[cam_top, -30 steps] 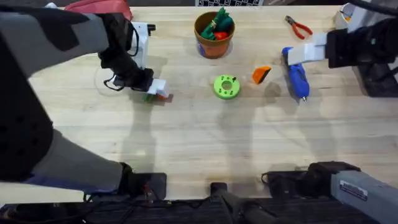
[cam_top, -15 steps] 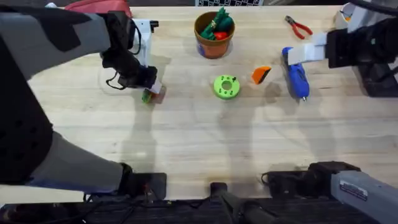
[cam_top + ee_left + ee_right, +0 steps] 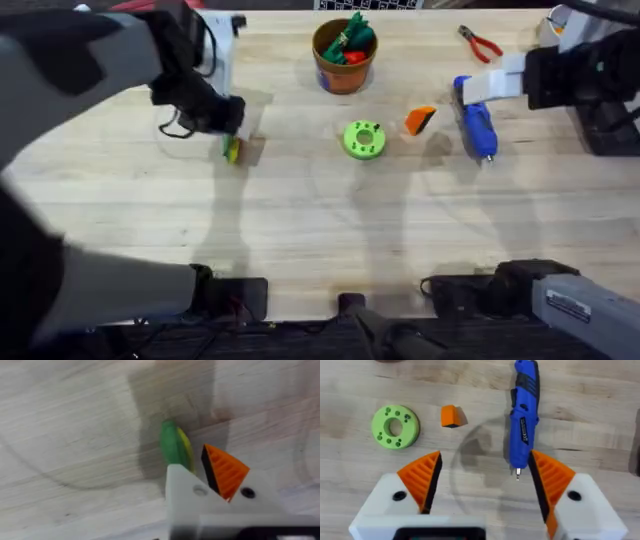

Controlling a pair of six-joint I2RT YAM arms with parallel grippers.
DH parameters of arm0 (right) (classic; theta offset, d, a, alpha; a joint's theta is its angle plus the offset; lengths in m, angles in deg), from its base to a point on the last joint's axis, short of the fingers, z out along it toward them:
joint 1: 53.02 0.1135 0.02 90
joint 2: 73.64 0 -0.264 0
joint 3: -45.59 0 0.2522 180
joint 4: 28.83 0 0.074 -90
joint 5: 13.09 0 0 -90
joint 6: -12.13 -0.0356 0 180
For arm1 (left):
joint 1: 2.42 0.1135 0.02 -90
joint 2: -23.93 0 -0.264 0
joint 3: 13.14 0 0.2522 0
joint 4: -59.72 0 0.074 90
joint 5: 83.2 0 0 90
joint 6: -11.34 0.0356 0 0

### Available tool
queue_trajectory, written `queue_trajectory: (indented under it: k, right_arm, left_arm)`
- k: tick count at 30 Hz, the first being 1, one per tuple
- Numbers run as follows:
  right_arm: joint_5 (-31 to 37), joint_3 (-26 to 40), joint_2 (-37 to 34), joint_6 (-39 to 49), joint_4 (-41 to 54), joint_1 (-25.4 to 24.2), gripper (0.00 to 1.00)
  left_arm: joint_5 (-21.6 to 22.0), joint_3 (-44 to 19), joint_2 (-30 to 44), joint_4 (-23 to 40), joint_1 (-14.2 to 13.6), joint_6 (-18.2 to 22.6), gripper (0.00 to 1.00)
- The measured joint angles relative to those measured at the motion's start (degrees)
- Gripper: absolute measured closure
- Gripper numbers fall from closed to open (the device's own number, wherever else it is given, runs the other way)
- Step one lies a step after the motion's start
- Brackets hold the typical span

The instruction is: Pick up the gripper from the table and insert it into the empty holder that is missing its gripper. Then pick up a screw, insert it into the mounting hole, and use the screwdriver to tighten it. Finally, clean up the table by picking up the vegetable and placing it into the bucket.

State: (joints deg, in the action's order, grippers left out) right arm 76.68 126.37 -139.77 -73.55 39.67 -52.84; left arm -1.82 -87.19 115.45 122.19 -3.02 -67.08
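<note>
My left gripper point(image 3: 200, 467) is low over the table's left part, shut beside the vegetable point(image 3: 175, 449), a slender yellow piece with a green end point(image 3: 233, 150). One of its white mounts is the holder point(image 3: 186, 494), bare of any tip; the other carries an orange tip. The loose orange gripper point(image 3: 420, 120) lies mid-table, right of the lime-green disc point(image 3: 364, 140), and a tiny dark screw point(image 3: 408, 418) sits on that disc. The blue screwdriver point(image 3: 477, 118) lies further right. My right gripper point(image 3: 485, 457) hovers open above the screwdriver point(image 3: 524, 415), holding nothing. The bucket point(image 3: 344, 62) stands at the back.
The bucket holds red and green toy vegetables. Red-handled pliers point(image 3: 480, 43) lie at the back right. A white block point(image 3: 228, 55) is part of my left arm. Bare wood stretches across the table's front half.
My left gripper has turned and shifted a little left, and the vegetable has moved left with it. The right arm, screwdriver, disc and loose gripper have stayed put.
</note>
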Motion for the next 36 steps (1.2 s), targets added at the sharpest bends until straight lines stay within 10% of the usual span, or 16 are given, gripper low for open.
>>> queue_trajectory:
  k: [13,20,36]
  right_arm:
    - [0.0,0.0,0.0,0.0,0.6,0.0,0.008]
    - [0.0,0.0,0.0,0.0,0.6,0.0,0.007]
    - [0.0,0.0,0.0,0.0,0.6,0.0,0.008]
  left_arm:
    - [0.8,-2.3,-20.2,4.1,0.0,-1.8,0.986]
    - [0.5,-2.3,-24.1,4.5,0.0,-3.2,0.043]
    - [-5.8,-6.3,-42.1,6.4,0.0,-3.5,0.015]
